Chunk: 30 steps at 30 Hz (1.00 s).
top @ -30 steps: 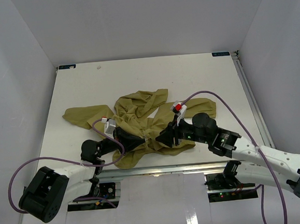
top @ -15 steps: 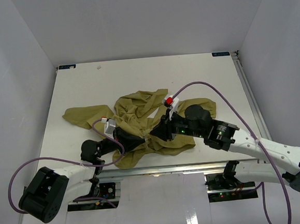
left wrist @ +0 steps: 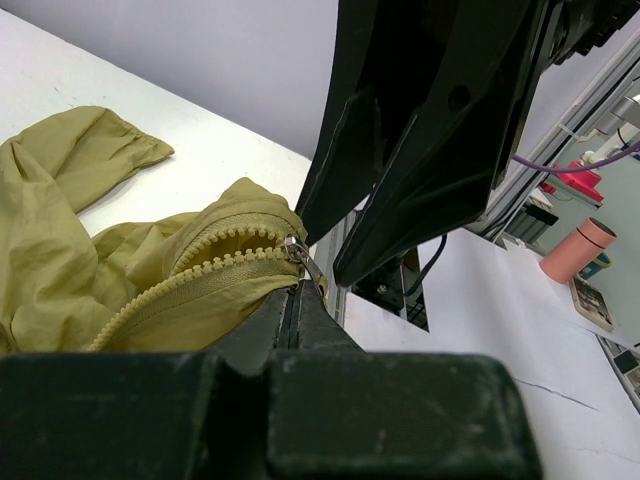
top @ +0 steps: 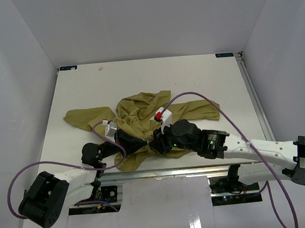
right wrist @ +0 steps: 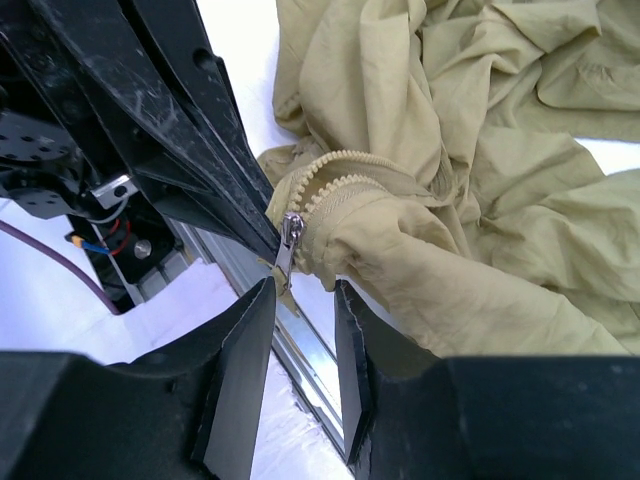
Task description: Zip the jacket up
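White table (top: 191, 74), crumpled jacket (top: 141, 107), zipper pull (right wrist: 291, 238) just before parted right jaws.

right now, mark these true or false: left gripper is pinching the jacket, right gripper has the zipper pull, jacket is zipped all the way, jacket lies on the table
1. The left gripper is shut on the jacket. True.
2. The right gripper grips the zipper pull. False: its jaws stand apart, with the pull just ahead of them, ungripped.
3. The jacket is zipped all the way. False: the zipper teeth part right beyond the pull.
4. The jacket lies crumpled on the table. True.
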Each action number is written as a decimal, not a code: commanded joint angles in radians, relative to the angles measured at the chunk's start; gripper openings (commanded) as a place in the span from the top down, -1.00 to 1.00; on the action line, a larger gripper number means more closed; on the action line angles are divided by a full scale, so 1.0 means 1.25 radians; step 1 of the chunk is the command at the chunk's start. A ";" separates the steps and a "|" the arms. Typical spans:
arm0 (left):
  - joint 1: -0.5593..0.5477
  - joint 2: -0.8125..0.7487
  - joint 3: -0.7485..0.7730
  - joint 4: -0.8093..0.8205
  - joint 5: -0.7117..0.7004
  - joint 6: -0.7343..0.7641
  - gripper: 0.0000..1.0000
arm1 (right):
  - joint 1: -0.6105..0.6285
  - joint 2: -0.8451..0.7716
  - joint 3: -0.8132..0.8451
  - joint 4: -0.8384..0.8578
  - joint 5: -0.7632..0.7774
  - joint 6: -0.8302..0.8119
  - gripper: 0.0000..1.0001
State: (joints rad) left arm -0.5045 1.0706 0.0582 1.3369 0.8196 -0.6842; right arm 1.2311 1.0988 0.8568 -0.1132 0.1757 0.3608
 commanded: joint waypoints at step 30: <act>-0.001 -0.011 -0.004 0.068 -0.003 0.015 1.00 | 0.083 0.066 0.007 0.109 0.137 0.077 0.19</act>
State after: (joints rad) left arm -0.5041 1.0695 0.0582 1.3357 0.8189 -0.6800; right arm 1.3176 1.1809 0.8793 -0.0728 0.3133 0.4291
